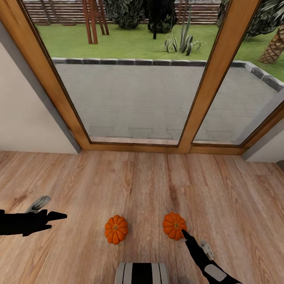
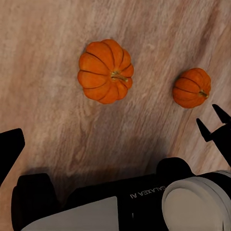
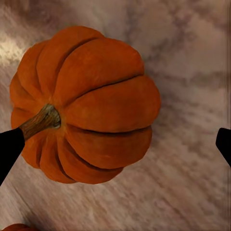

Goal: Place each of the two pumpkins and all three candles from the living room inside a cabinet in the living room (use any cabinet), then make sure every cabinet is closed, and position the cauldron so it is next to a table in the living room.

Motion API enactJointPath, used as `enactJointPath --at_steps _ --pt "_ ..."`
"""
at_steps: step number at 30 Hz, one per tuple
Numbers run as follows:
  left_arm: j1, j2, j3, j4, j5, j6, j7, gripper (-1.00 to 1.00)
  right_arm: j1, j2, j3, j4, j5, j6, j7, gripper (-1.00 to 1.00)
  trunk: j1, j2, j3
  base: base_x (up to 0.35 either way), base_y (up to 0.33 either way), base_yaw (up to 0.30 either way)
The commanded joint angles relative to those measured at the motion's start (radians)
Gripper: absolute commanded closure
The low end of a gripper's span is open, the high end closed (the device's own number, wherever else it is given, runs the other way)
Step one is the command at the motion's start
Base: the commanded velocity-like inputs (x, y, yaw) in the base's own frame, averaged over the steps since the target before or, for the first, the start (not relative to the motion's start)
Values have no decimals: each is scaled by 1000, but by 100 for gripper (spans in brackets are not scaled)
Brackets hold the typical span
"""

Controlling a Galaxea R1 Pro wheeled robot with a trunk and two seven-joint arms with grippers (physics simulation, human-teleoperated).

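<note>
My right gripper [image 1: 184, 232] reaches forward with jaws spread wide, while my left gripper [image 1: 59, 216] hangs off to the side, level.

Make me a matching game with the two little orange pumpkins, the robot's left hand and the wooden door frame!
Things:
1. small ribbed orange pumpkin on the robot's right
2. small ribbed orange pumpkin on the robot's left
3. black left gripper
4. light brown wooden door frame

Places:
A. off to the side, away from both pumpkins
B. at the far end of the plank floor, around the glass
C. right under the open right gripper
D. alone on the floor, no gripper near it

Pairs: 1-C, 2-D, 3-A, 4-B
</note>
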Motion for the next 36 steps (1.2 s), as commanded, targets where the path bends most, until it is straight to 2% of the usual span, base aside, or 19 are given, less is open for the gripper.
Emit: enactJointPath --at_steps 1,3,5,17,19,23,31,33,36 --pt "-2 1 -2 0 11 1 9 -100 0 -1 0 0 -8 -4 3 -100 0 0 -1 0 0 0" --pt "-2 1 -2 0 11 1 9 -100 0 -2 -39 0 -7 -4 4 -100 1 -1 -8 0 0 0" --pt "-2 1 -2 0 11 1 9 -100 0 -2 -53 0 -7 -4 4 -100 2 -1 -16 0 0 0" --pt "-2 1 -3 0 11 1 9 -100 0 -1 -58 0 -6 -8 3 -100 7 -4 -62 0 0 0" --pt "-2 1 -3 0 11 1 9 -100 0 -1 -58 0 -5 -8 3 -100 7 -4 -62 0 0 0" --pt "-2 1 -3 0 11 1 9 -100 0 -1 -58 0 -4 -9 4 -100 9 -5 -78 0 0 0" --pt "-2 1 -2 1 11 1 9 -100 0 -2 -58 -7 -3 -6 30 -100 9 -5 -78 0 0 0" --pt "-2 1 -2 0 11 1 9 -100 -1 -9 -59 -13 -3 3 33 -100 9 -5 -78 0 0 0" --pt "-2 1 -1 1 11 1 9 -100 -1 -38 -59 -11 -1 11 28 -100 9 -5 -78 0 0 0"
